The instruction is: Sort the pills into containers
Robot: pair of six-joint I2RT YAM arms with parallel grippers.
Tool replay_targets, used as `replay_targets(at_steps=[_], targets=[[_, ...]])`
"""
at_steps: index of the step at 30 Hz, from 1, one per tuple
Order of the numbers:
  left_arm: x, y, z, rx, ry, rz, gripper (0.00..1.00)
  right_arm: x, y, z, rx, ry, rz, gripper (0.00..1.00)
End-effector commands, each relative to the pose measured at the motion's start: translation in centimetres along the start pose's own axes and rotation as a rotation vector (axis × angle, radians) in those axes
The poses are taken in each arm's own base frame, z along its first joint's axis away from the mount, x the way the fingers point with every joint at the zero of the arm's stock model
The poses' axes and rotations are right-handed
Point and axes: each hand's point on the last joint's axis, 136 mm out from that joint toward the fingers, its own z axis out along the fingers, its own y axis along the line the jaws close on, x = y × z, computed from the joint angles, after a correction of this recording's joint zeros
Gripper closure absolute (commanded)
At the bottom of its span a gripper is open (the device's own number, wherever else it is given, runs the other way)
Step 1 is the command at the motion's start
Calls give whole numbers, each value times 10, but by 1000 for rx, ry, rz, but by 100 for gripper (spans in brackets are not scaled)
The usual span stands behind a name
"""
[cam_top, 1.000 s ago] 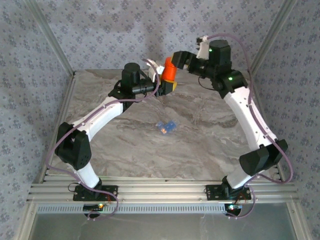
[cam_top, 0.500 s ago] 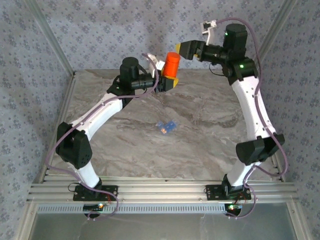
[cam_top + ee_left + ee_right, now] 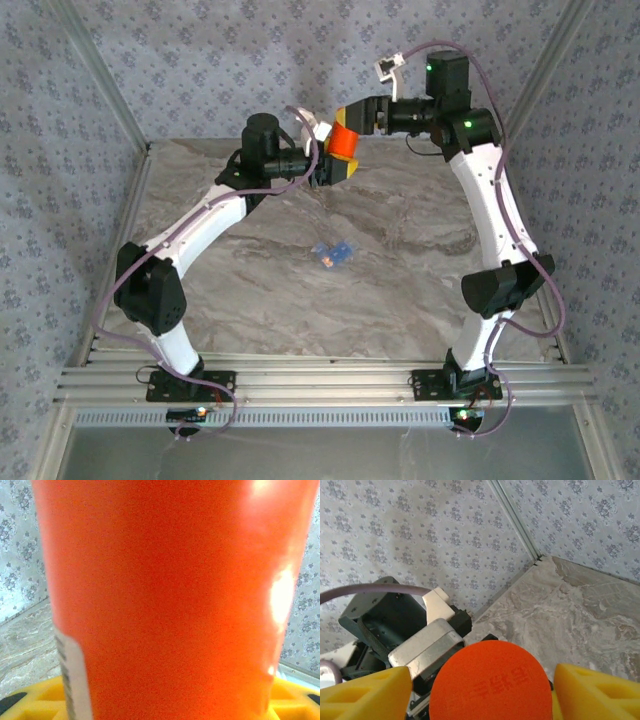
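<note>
An orange bottle (image 3: 343, 143) is held above the far edge of the table, with my left gripper (image 3: 336, 167) shut on its lower body. In the left wrist view the bottle's orange wall (image 3: 165, 595) stands between my yellow fingers (image 3: 40, 702). My right gripper (image 3: 356, 118) reaches in from the right at the bottle's top. Its yellow fingers (image 3: 365, 692) stand open on either side of the orange cap (image 3: 490, 680), with a gap on the left. The blue containers (image 3: 338, 250) lie mid-table, with an orange pill (image 3: 326, 261) beside them.
The marble table (image 3: 400, 290) is walled by patterned panels at the back and sides. A metal corner post (image 3: 512, 517) runs down to the table behind the bottle. Both arms arch over the far half; aluminium rails (image 3: 320, 385) line the near edge.
My right gripper drew back up and to the right of the bottle, then came back onto its cap with narrower jaws. The left arm and bottle stayed almost still.
</note>
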Motion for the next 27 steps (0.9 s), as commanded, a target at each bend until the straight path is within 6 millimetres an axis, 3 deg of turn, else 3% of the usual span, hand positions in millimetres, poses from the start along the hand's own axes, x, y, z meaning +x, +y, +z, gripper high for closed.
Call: replay_targets(at_steps=[1, 6, 11, 18, 21, 27], targets=[[-13, -5, 0, 32, -26, 25, 100, 5, 4, 1, -10, 21, -12, 34], [-14, -4, 0, 30, -27, 26, 100, 7, -1, -1, 16, 20, -3, 50], [-16, 0, 0, 7, -36, 36, 100, 9, -10, -2, 91, -7, 49, 57], [-23, 13, -5, -92, -73, 88, 100, 28, -36, -4, 381, -90, 200, 57], [-23, 15, -5, -104, -78, 94, 100, 39, -37, -2, 471, -123, 245, 58], [-20, 17, -5, -114, -81, 92, 100, 37, -30, 5, 495, -186, 272, 58]])
